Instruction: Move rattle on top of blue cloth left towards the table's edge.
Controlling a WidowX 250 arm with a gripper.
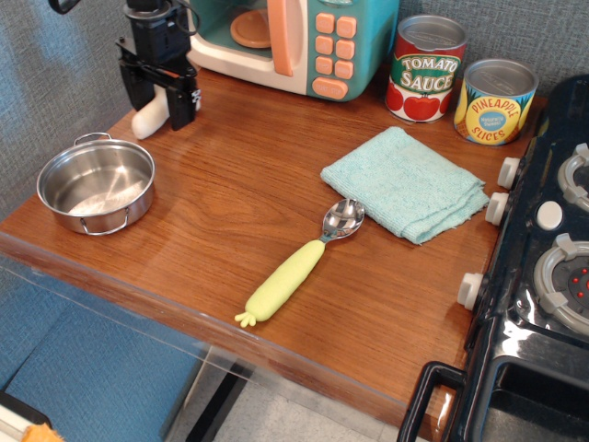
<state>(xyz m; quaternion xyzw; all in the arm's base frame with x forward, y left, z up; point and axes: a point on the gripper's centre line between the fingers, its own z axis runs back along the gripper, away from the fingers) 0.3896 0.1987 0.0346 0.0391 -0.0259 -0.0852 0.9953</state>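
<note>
1. The table (230, 184) is a brown wood-grain top; its left edge runs along the grey wall side, and a black toy stove (543, 276) occupies the right.
2. A teal toy microwave (304, 41) stands at the far edge, with a tomato sauce can (425, 69) and a pineapple can (495, 101) to its right.
3. The blue cloth (405, 184) lies right of centre, bare, well apart from the rattle.
4. A steel pot (95, 187) sits near the left front corner; a yellow-handled spoon (299, 267) lies just beside the cloth's near corner.
5. The gripper (158, 97) stands at the far left, its black fingers set on either side of the rattle (147, 118). Only the cream stem shows, tilted, its lower end at or touching the tabletop; whether the fingers are clamping it cannot be told.
6. Step in hand, by judgement: placement at the left edge, the carry being complete.
7. Next move, by judgement: confirm the stem rests on the wood, then lift clear without tipping the toy towards the pot.
</note>
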